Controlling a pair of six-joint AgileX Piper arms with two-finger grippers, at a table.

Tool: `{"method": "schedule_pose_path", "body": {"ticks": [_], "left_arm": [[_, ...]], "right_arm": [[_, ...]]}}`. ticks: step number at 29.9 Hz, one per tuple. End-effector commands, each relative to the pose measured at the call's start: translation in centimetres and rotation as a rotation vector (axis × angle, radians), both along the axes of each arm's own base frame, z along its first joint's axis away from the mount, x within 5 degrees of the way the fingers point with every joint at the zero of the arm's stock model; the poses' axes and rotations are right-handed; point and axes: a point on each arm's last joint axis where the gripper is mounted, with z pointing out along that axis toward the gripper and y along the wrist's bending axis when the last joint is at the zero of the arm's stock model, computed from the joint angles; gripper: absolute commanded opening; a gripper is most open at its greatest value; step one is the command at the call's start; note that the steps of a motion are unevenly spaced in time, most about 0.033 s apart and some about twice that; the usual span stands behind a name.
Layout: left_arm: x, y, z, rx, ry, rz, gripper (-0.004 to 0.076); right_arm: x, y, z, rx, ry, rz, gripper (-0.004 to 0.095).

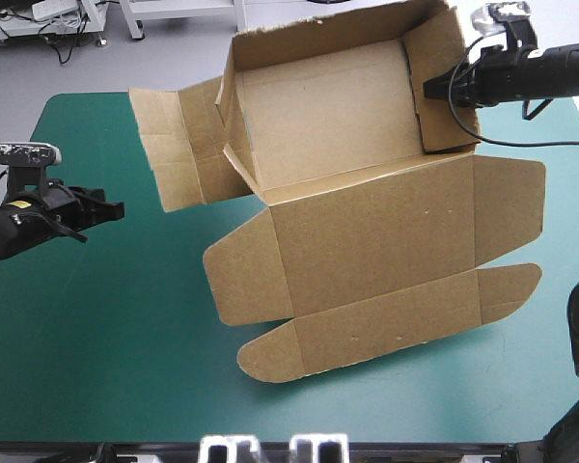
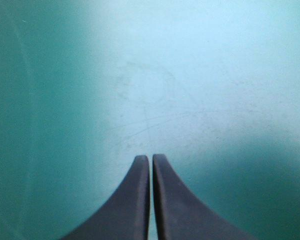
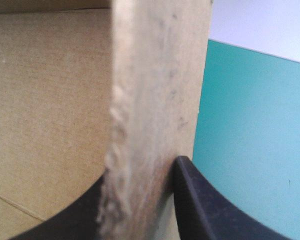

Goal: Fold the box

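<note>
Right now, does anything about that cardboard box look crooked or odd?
Yes. The box lies skewed on the teal-green cover and lopsided: the right end effector pinches one upright end wall, while the opposite side panel lies splayed outward, not raised. The left end effector is shut, touching nothing.

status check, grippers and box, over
Right gripper shut on the box at its right wall. Left gripper shut, empty, over teal-green cover. Left flaps splayed, lid flat. Nothing in the way.

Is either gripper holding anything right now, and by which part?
The right gripper is shut on the box, pinching its raised right-side wall. The left gripper is shut and holds nothing, over the bare teal-green cover.
</note>
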Motion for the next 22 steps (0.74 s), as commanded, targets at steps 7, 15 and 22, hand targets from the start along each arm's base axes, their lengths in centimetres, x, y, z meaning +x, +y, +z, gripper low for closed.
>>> {"method": "schedule_pose_path", "body": {"ticks": [7, 15, 22], "left_arm": [[3.4, -0.7, -1.3, -0.469, -0.111, -0.355, 0.0013], [3.5, -3.2, -0.5, -0.663, -0.160, -0.566, 0.0014], [3.7, -3.5, 0.3, -0.719, -0.230, -0.571, 0.0014]], "right_arm": [[-3.7, 1.0, 4.8, 0.143, -0.125, 0.070, -0.0025], [-3.7, 1.3, 4.6, 0.122, -0.119, 0.071, -0.0025], [-3.7, 3.5, 3.9, 0.027, -0.096, 0.101, -0.0025]]}}
